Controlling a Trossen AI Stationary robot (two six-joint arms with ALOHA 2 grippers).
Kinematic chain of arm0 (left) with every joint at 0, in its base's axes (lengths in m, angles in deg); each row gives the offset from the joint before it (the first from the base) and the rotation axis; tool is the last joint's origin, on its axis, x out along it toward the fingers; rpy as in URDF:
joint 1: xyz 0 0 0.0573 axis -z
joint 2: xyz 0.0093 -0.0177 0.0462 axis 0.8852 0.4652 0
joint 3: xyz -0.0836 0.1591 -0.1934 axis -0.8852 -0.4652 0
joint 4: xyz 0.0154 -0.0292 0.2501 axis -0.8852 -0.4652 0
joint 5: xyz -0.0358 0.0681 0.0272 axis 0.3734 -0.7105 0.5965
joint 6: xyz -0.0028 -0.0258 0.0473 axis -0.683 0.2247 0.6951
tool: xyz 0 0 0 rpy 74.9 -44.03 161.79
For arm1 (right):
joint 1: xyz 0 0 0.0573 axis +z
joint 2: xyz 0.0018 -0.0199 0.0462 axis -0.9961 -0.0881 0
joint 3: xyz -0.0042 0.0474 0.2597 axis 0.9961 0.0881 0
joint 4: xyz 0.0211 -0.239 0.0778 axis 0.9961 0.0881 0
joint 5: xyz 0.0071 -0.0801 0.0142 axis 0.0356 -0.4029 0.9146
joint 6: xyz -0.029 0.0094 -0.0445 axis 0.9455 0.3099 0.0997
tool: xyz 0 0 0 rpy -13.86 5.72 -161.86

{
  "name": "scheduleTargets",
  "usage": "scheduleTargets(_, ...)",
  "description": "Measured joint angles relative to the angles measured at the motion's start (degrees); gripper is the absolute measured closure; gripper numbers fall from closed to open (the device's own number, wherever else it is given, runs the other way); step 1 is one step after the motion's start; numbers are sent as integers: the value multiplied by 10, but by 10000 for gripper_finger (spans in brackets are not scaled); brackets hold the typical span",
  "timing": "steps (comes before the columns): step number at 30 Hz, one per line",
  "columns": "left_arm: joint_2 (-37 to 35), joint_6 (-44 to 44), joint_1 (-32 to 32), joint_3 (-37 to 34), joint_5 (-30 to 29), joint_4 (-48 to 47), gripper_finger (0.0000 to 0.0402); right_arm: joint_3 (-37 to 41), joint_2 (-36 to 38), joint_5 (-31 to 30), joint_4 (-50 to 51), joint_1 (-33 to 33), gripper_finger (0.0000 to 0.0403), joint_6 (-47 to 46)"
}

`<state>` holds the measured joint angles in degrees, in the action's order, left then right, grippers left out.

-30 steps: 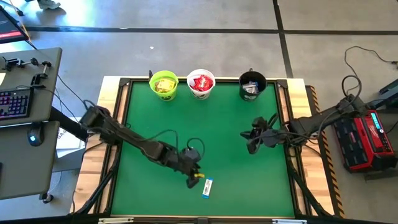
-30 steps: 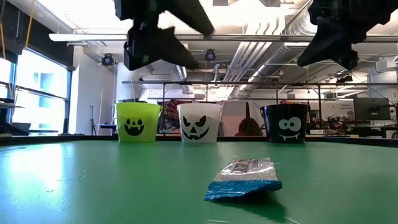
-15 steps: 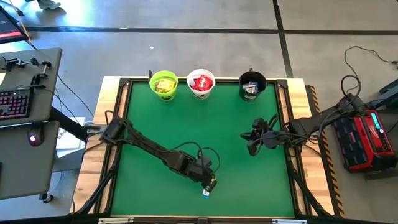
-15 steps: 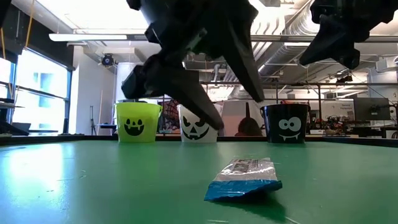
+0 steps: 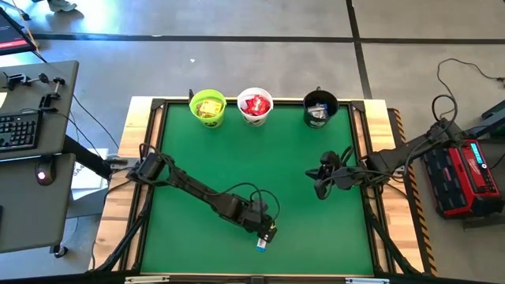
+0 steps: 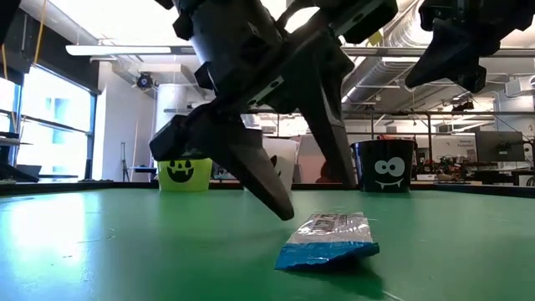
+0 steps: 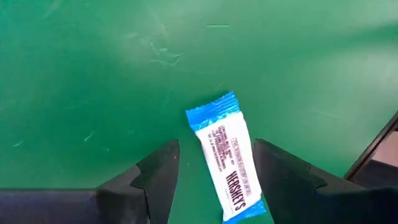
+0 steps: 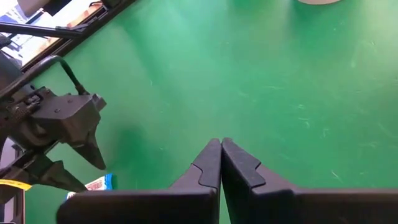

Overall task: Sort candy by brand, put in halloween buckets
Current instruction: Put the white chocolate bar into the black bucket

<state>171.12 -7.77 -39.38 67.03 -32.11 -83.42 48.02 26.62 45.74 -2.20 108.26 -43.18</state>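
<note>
Sorting looks almost finished: three buckets stand in a row at the far edge of the green worktop (image 5: 316, 252), and only one candy appears to remain loose. The green bucket (image 5: 208, 107) holds yellow packets, the white bucket (image 5: 255, 106) holds red packets, and the black bucket (image 5: 319, 109) holds blue-and-white bars. The last bar (image 7: 227, 155), blue and white, lies flat near the worktop's near edge. The left pincer (image 7: 214, 174) hangs low over it, released, one finger on either side of the bar and not yet closed on it. The right pincer (image 5: 319, 183) waits clenched and empty, raised over the right side. What is left, by my judgement, is grasping this bar and carrying it to the black bucket.
</note>
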Motion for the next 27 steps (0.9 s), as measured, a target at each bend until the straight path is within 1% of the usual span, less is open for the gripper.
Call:
scheduleTargets(6, 5, 6, -1, 0, -5, 7, 204, 0, 0, 0, 0, 0, 403, 0)
scheduleTargets(13, 36, 10, -9, 3, 16, 69, 204, 0, 0, 0, -2, 0, 403, 0)
scheduleTargets(17, 39, 22, -12, 2, 10, 64, 214, 0, 0, 0, -2, 0, 403, 0)
scheduleTargets(20, 39, 53, -13, 2, 8, 64, 245, 0, 0, 0, -1, 0, 403, 0)
scheduleTargets(24, 40, 104, -14, 0, 5, 58, 307, 0, 0, 0, 0, 0, 403, 1)
scheduleTargets(27, 42, 146, -15, 1, -8, 71, 356, 0, 0, 0, 0, 0, 403, 6)
